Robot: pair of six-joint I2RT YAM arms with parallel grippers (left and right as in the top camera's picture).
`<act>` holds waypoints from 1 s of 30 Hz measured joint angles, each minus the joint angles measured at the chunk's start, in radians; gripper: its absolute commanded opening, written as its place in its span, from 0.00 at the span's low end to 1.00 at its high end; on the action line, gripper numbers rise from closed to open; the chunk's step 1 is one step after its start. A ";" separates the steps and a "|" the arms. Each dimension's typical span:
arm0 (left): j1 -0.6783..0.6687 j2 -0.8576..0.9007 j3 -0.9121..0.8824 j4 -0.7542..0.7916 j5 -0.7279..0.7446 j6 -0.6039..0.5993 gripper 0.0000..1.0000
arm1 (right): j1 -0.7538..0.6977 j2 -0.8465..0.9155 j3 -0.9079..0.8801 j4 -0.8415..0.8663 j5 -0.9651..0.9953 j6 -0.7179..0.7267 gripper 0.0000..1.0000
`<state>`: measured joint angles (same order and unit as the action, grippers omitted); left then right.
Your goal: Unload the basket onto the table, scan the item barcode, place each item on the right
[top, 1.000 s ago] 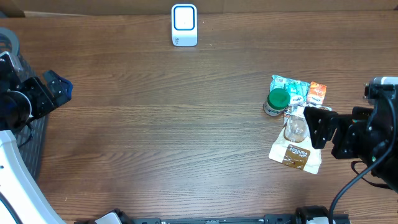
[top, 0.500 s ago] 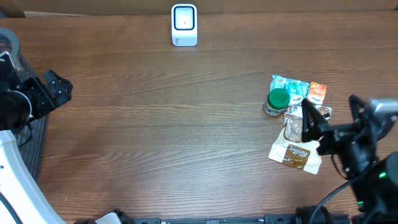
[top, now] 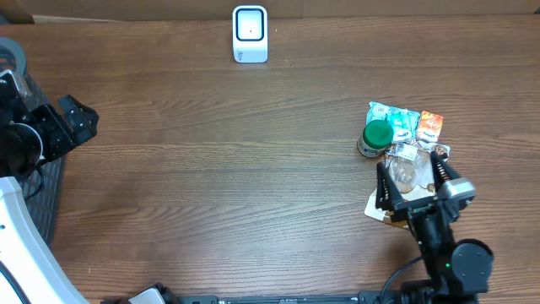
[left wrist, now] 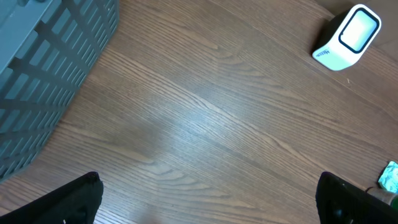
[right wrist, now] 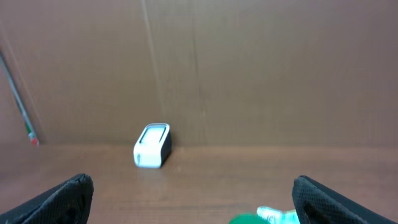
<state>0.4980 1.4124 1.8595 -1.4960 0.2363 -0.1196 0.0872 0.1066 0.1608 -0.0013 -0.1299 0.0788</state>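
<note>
The white barcode scanner (top: 250, 34) stands at the table's far edge; it also shows in the left wrist view as the scanner (left wrist: 347, 37) and in the right wrist view as the scanner (right wrist: 152, 146). The items lie in a pile at the right: a green-lidded jar (top: 375, 138), a teal packet (top: 396, 120), an orange packet (top: 430, 127), a clear pouch (top: 405, 167) and a brown-and-white packet (top: 390, 211). My right gripper (top: 413, 177) hangs open over the clear pouch, holding nothing. My left gripper (top: 80, 118) is open and empty at the far left.
A grey slatted basket (left wrist: 43, 68) sits at the left edge beside my left arm. A brown cardboard wall (right wrist: 249, 62) stands behind the scanner. The green lid (right wrist: 245, 219) and the teal packet (right wrist: 277, 216) peek in low between my right fingers.
My right arm has swung in from the right edge, and its open gripper now hangs over the clear pouch. The left arm has not moved.
</note>
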 measured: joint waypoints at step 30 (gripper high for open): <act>0.000 0.000 0.000 0.000 0.000 0.000 1.00 | 0.018 -0.093 -0.142 -0.074 -0.001 0.000 1.00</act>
<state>0.4984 1.4124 1.8595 -1.4960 0.2359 -0.1196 0.1055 0.0139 0.0185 -0.0753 -0.1310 0.0788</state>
